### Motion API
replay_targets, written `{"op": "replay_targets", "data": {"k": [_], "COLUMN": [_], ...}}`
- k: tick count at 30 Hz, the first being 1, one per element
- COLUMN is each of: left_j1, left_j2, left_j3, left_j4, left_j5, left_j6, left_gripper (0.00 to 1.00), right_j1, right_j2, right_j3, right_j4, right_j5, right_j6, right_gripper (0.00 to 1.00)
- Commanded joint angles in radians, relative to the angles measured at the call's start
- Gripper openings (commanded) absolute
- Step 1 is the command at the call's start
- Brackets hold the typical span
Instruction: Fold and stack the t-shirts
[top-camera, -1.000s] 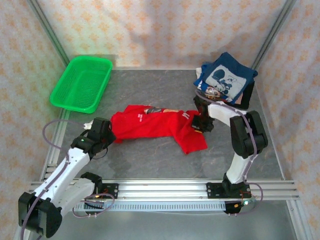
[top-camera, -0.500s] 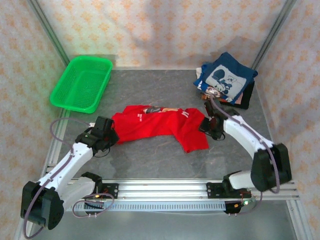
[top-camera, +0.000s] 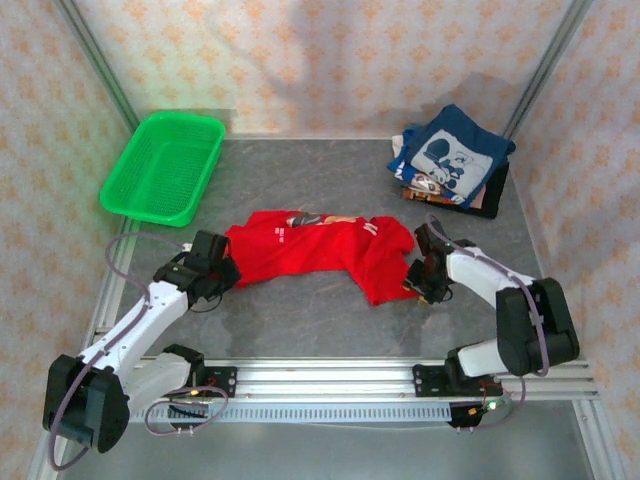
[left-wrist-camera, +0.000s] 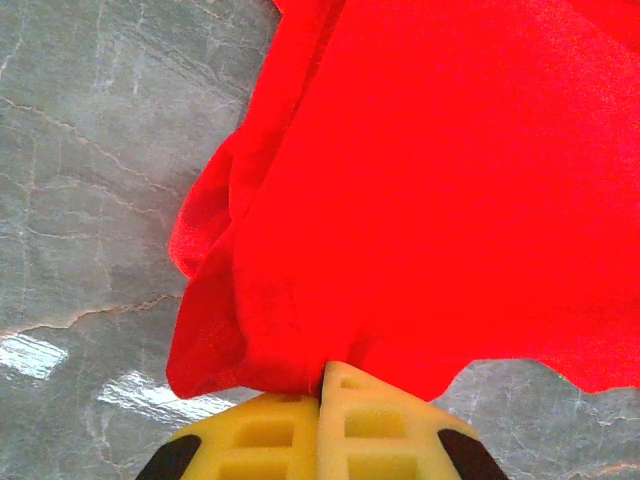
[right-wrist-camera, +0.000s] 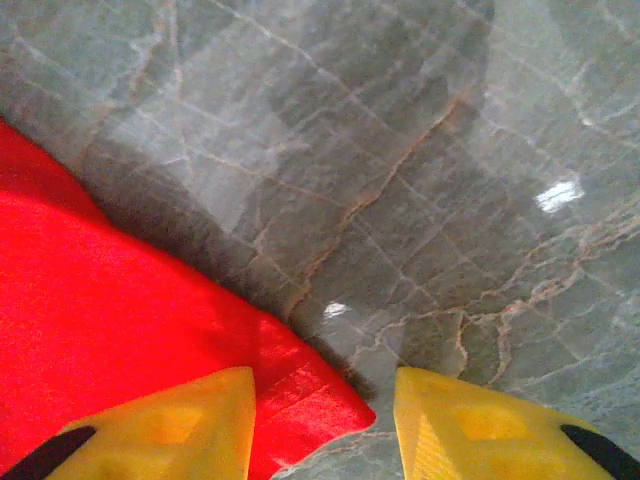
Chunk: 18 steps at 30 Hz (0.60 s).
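Note:
A red t-shirt (top-camera: 320, 250) lies crumpled in the middle of the table, its print mostly folded under. My left gripper (top-camera: 222, 270) is shut on its left edge; in the left wrist view the yellow fingertips (left-wrist-camera: 345, 385) pinch the red cloth (left-wrist-camera: 430, 200). My right gripper (top-camera: 418, 285) sits low at the shirt's lower right corner. It is open, and that red corner (right-wrist-camera: 300, 400) lies on the table between the two yellow fingers (right-wrist-camera: 180, 425). A navy t-shirt (top-camera: 455, 155) with white print tops a folded pile at the back right.
A green basket (top-camera: 165, 165) stands at the back left. The grey marble tabletop (top-camera: 300, 315) runs to the metal rail (top-camera: 330, 375) at the near edge. Papered walls close in the back and both sides.
My right gripper has opened, letting go of the shirt's upper right edge, and has moved toward the near edge to the lower right corner. The left gripper has kept its hold, barely shifting.

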<state>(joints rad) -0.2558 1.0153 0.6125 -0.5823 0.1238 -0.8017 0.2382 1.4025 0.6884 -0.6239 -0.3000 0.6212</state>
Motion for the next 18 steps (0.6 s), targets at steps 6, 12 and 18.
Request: {"op": "replay_targets", "data": {"k": [6,12,18], "left_j1": [-0.003,-0.004,-0.003], "left_j2": [-0.034,-0.067,-0.074], "left_j3": [0.013,-0.008,0.011], "left_j4": [-0.007,-0.017,-0.035], "left_j5": [-0.013,-0.022,-0.03], "left_j6": [0.007,-0.003,0.017], "left_gripper": [0.0,0.0,0.0], "right_j1": [-0.007,-0.007,-0.008], "right_j2": [0.13,0.164,0.16], "right_j3": [0.051,0.056,0.142], "right_j4": [0.076,0.105,0.06], "right_j5": [-0.006,-0.016,-0.035], "right_j6": [-0.004,0.003,-0.015], "right_gripper": [0.34,0.23,0.06]}}
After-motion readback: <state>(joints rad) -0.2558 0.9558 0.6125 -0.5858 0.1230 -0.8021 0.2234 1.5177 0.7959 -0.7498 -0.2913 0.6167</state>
